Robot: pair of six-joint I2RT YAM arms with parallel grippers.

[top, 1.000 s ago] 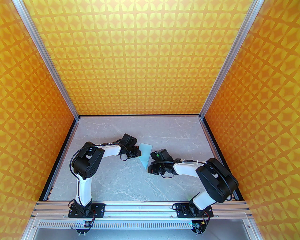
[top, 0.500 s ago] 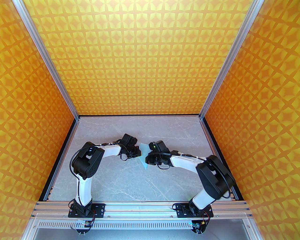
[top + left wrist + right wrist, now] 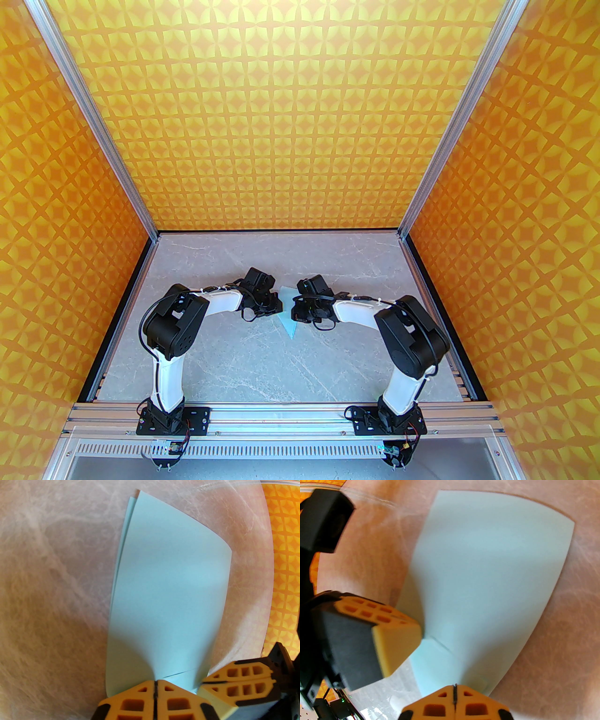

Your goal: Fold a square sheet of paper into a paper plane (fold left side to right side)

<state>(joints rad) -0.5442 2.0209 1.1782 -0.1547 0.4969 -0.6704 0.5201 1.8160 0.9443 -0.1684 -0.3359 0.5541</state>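
The light-blue sheet of paper lies mid-table between both grippers, folded into a wedge whose point faces the near edge. My left gripper is at its left side. In the left wrist view the left gripper is shut, and the paper bulges up from its tips in loose layers. The right gripper presses in from the right. In its wrist view the right gripper is shut on the paper at the near edge. The two grippers nearly touch: right fingers, left fingers.
The grey marble table has open room in front of and behind the paper. Orange patterned walls with aluminium posts close off the back and sides. Both arm bases sit on the rail at the near edge.
The right gripper has swung left and away from the near edge, up against the left gripper. The paper seen from above is now partly hidden by the right gripper. The left arm has stayed put.
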